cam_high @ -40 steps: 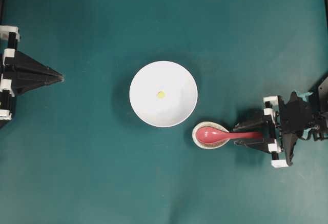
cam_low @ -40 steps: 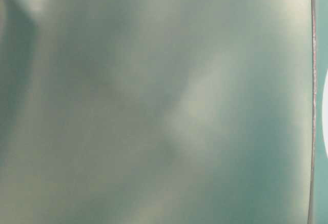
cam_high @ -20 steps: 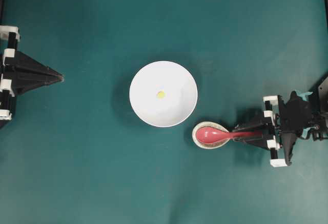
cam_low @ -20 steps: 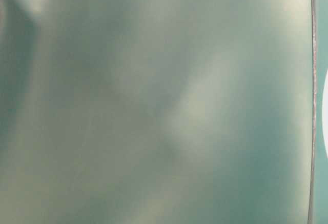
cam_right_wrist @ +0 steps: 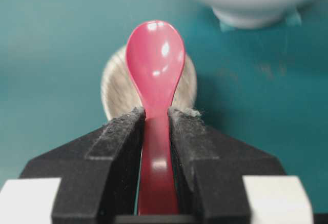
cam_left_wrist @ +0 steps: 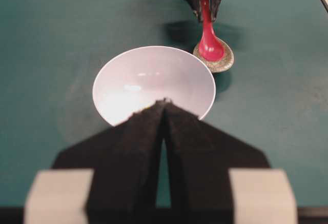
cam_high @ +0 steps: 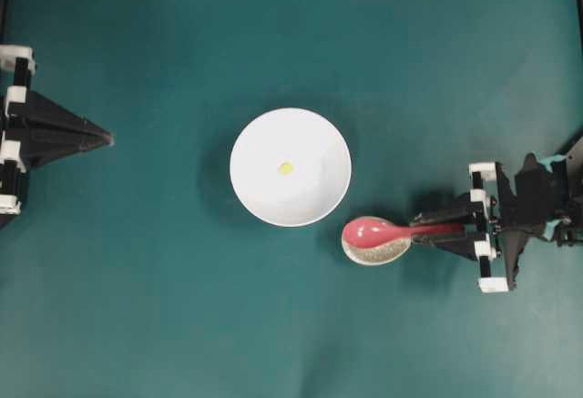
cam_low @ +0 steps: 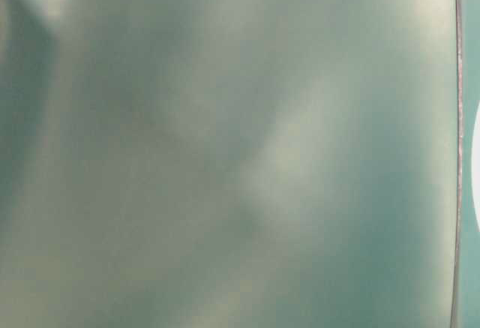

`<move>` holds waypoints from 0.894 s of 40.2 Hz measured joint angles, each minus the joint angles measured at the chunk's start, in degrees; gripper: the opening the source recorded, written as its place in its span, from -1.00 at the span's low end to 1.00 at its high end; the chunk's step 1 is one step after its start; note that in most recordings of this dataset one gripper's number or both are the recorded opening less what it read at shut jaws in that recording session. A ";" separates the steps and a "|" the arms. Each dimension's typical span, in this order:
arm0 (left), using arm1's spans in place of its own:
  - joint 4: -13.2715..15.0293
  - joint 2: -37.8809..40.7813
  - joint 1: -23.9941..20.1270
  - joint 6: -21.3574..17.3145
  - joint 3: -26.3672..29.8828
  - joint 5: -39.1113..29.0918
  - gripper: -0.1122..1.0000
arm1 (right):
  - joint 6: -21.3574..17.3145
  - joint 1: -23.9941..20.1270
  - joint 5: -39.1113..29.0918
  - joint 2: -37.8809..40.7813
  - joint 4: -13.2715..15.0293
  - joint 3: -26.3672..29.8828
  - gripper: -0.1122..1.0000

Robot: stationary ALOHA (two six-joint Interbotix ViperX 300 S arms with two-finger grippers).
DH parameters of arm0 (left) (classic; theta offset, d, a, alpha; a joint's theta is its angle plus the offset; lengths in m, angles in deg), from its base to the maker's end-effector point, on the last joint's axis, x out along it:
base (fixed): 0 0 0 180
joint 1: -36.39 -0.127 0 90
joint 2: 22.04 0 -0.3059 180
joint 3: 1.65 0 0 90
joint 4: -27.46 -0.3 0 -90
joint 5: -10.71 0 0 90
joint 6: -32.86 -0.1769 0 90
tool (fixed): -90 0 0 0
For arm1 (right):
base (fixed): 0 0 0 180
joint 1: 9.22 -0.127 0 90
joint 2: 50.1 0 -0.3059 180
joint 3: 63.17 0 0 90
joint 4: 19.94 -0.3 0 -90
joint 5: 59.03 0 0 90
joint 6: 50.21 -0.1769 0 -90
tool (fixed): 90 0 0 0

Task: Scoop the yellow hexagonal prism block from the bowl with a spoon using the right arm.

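1. The bench (cam_high: 164, 307) has a plain dark teal top that fills the overhead view.
2. A large round white bowl (cam_high: 314, 193) stands on the bench near its middle, upright on a small foot.
3. A small speckled off-white dish (cam_high: 375, 251) sits on the bench just beside the bowl, at its lower right in the overhead view, close to the rim but apart from it.
4. The table-level view is a greenish blur; nothing there can be made out.
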 measured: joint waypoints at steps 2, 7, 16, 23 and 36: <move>-0.09 -0.09 0.00 0.00 0.00 0.09 -0.81 | 1.05 0.26 -1.14 -1.85 0.00 0.09 -0.37; 0.00 0.00 0.09 0.00 0.00 0.00 -0.81 | 3.25 2.20 -5.98 -6.59 0.00 0.97 -0.37; 0.00 0.00 0.00 0.00 0.00 0.00 -0.81 | 6.06 7.47 -19.78 -14.85 0.18 4.31 -0.37; -0.09 0.00 0.00 0.00 0.00 0.00 -0.81 | 10.20 10.81 -29.44 -18.98 0.53 8.09 -0.37; -0.09 0.00 0.00 0.00 0.00 0.35 -0.81 | 14.77 17.14 -45.44 -22.68 0.53 16.44 -0.37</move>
